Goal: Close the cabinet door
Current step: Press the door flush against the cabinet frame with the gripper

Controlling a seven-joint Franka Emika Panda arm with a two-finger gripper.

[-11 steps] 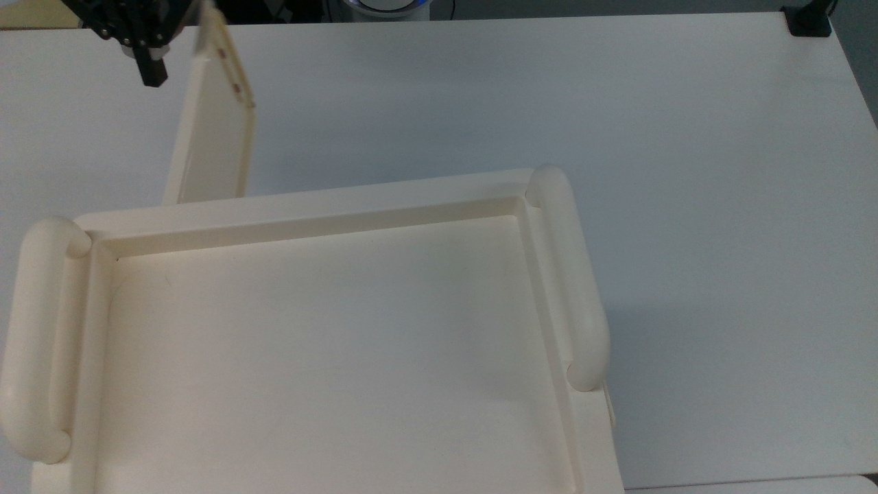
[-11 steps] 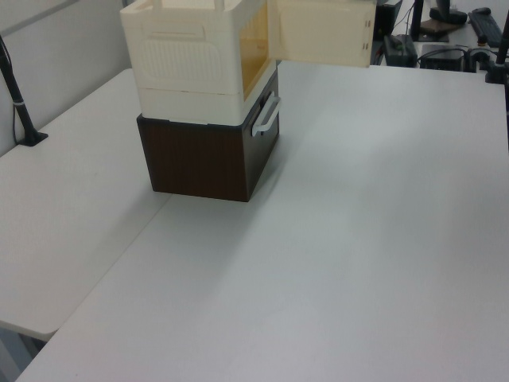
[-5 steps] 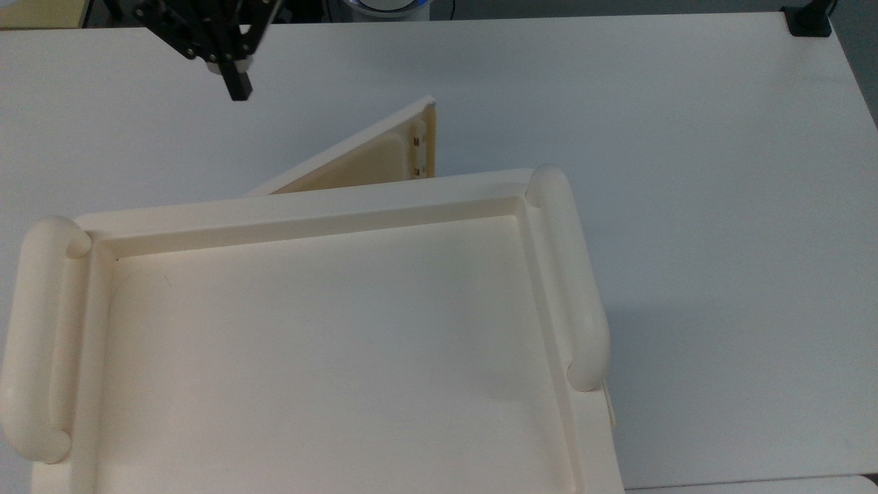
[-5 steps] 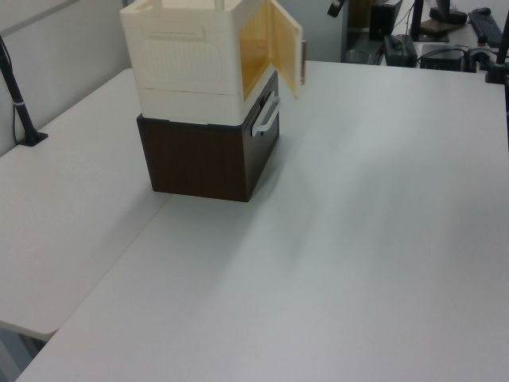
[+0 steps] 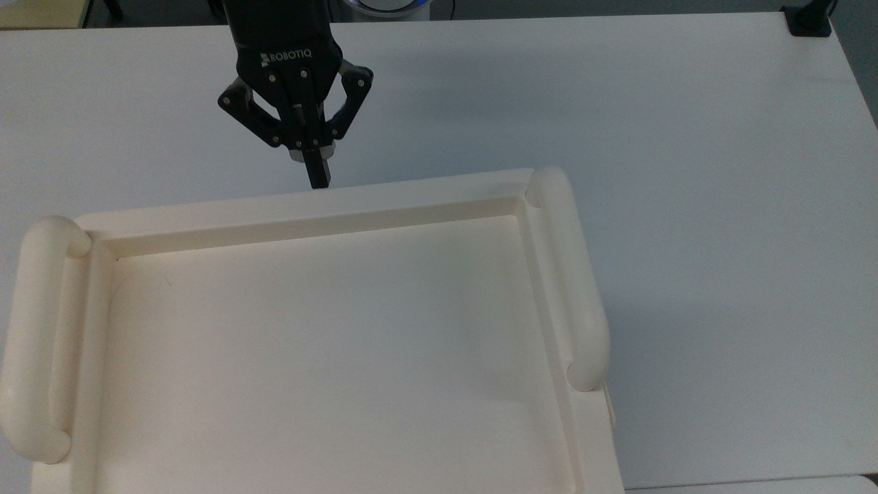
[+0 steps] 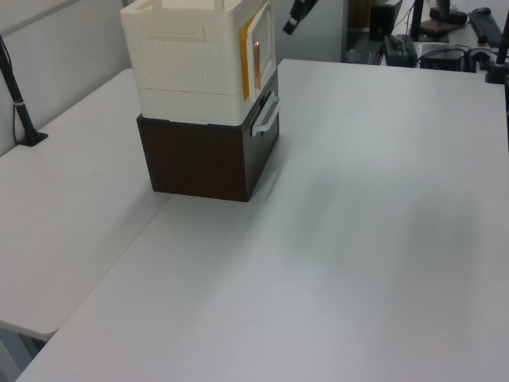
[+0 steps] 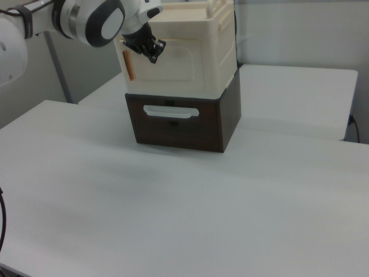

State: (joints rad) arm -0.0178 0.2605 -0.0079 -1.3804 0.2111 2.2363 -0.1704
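The cream cabinet [image 5: 309, 206] with its recessed tray top and two tubular handles takes up the lower part of the top view. It stands on a dark brown drawer unit [image 7: 179, 130]. The cabinet door [image 6: 261, 48] lies almost flat against the cabinet front. A thin orange gap still shows at its edge [image 7: 130, 66]. My gripper [image 5: 319, 177] is shut with nothing held. Its tip is just beyond the cabinet's far rim, against the door face [image 7: 179, 66] in the right view. The gripper [image 6: 289, 29] hangs just right of the door in the left view.
The drawer unit's white handle [image 6: 266, 115] juts out below the door. A black clamp [image 5: 809, 20] sits at the table's far right corner in the top view. A black pole mount [image 6: 24, 119] stands at the left view's left. White tabletop [image 5: 651, 137] spreads around.
The door has swung from wide open to nearly flat against the cabinet. My gripper has moved rightward and toward the cabinet in the top view, following the door.
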